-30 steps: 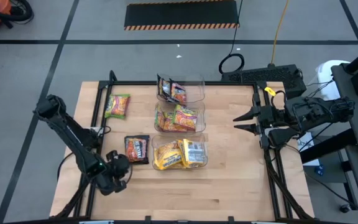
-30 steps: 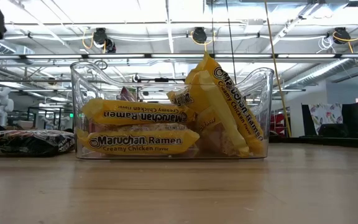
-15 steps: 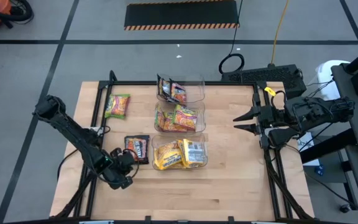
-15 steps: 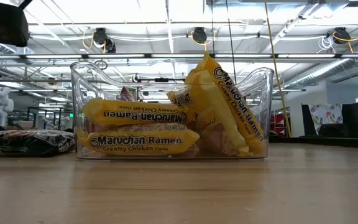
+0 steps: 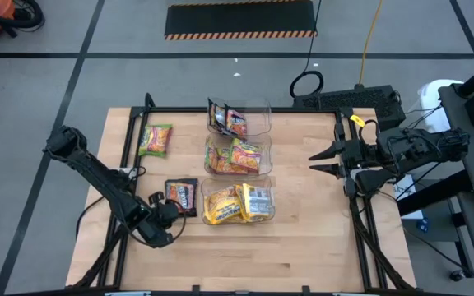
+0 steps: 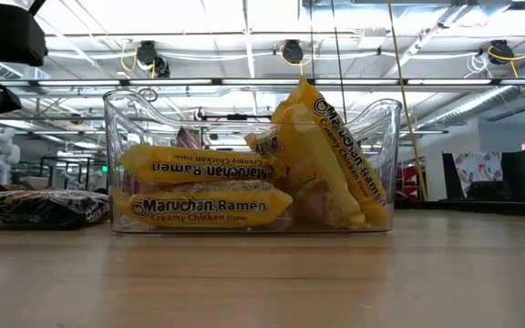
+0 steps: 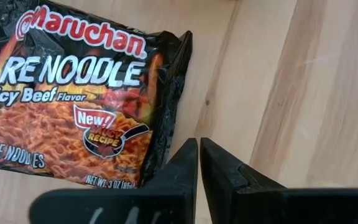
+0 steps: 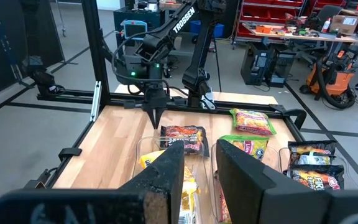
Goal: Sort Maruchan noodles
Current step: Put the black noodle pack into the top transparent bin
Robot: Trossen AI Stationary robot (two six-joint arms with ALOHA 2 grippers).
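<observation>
A: Table (image 5: 303,247) layout? Three clear bins (image 5: 238,169) sat in a centre column, one packet kind each.

B: Loose ones: dark beef packet (image 7: 73,99) lay beside the yellow bin, green packet (image 5: 155,140) further back.

A: Left gripper (image 7: 199,163)?

B: Nearly closed, empty, at the beef packet's edge, probably lining up a pick. Right gripper (image 8: 199,163) was parked part open.

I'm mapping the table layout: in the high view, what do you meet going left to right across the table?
Green-yellow packet → left gripper → dark packet → clear bins → right gripper.
</observation>
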